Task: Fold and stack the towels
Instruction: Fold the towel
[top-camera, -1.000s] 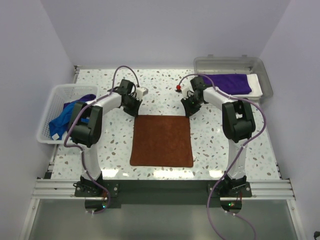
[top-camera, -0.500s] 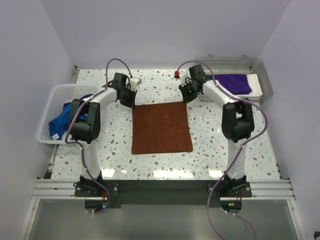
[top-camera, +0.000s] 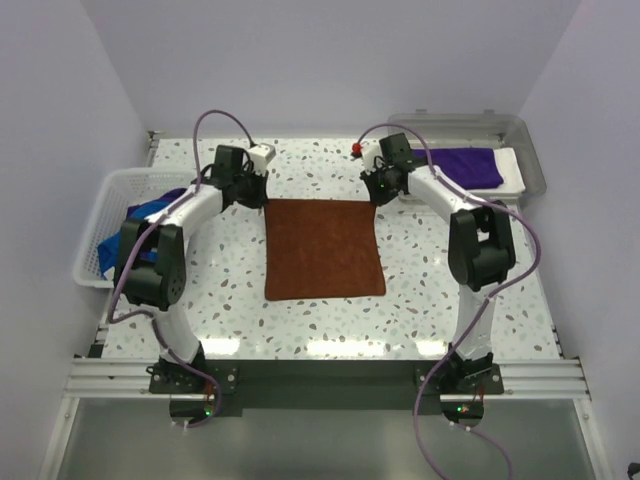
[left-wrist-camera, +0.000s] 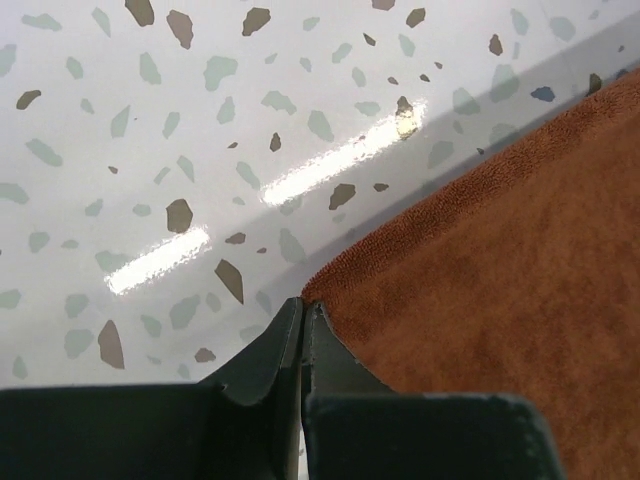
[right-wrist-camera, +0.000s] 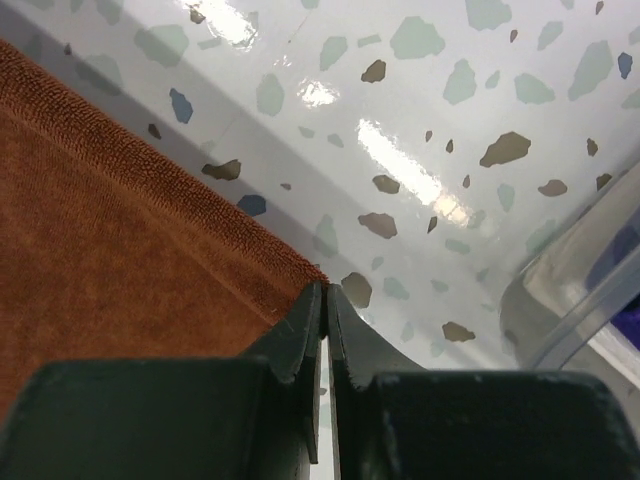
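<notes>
The left gripper (left-wrist-camera: 302, 305) and right gripper (right-wrist-camera: 325, 290) are both pinched shut, each seemingly nipping a far corner of the rust-brown towel (top-camera: 323, 248), which is spread out with its far edge held up off the speckled table (top-camera: 230, 290). A purple towel (top-camera: 462, 165) lies in the tray (top-camera: 535, 175).

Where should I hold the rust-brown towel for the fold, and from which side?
By its two far corners, each from its outer far side. The rust-brown towel is spread out with its far edge lifted, so only edges and corners offer a pinch. The left gripper and right gripper are shut on those corners now.
</notes>
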